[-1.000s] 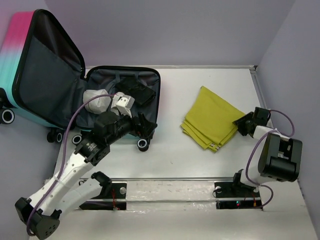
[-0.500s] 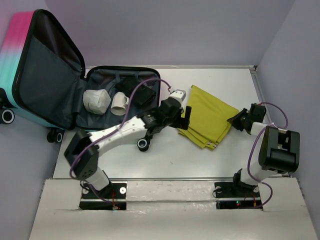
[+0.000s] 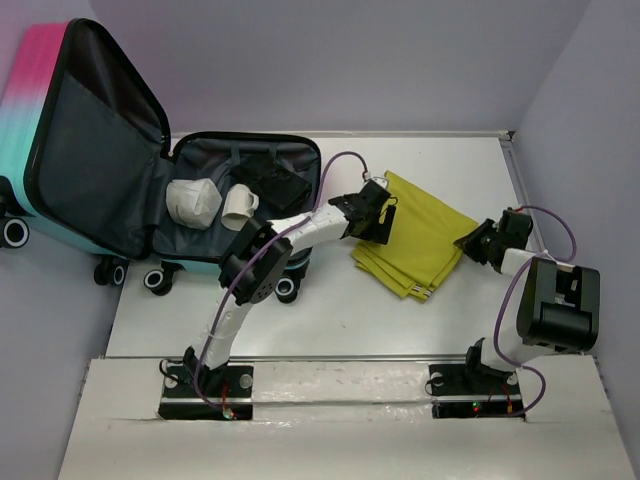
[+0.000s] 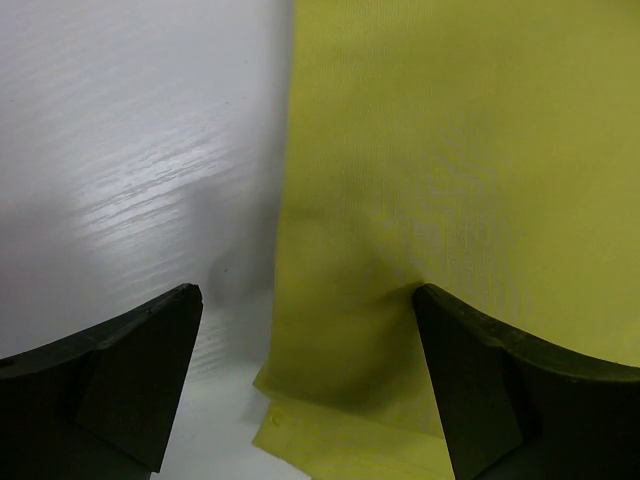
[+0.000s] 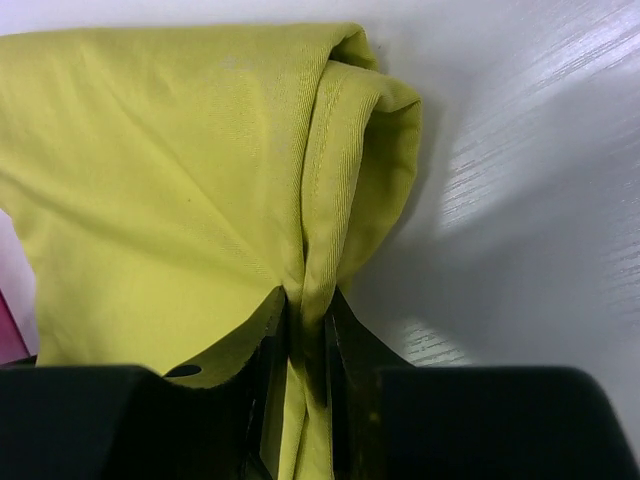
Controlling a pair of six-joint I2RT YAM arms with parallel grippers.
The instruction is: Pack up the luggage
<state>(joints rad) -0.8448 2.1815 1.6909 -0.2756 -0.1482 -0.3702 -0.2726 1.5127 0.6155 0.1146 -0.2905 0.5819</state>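
The luggage (image 3: 60, 130) lies open at the far left, its pink-to-teal lid up and its dark grey lined base (image 3: 215, 165) flat on the table. A folded yellow-green cloth (image 3: 425, 235) lies on the table to its right. My left gripper (image 3: 383, 220) is open over the cloth's left edge. In the left wrist view (image 4: 305, 330) the jaws stand wide apart, one over the bare table and one over the cloth (image 4: 450, 150). My right gripper (image 3: 475, 243) is shut on the cloth's right corner. The right wrist view (image 5: 305, 320) shows a fold of cloth (image 5: 180, 150) pinched between the jaws.
The luggage base holds a white folded item (image 3: 193, 200), a white mug (image 3: 238, 207) and a black item (image 3: 278, 182). The luggage wheels (image 3: 287, 288) face the near side. A purple wall bounds the table at the back and right (image 3: 560, 100).
My left arm has swung right, from above the luggage base to the cloth's left edge. My right gripper has stayed at the cloth's right corner, which now looks pulled slightly.
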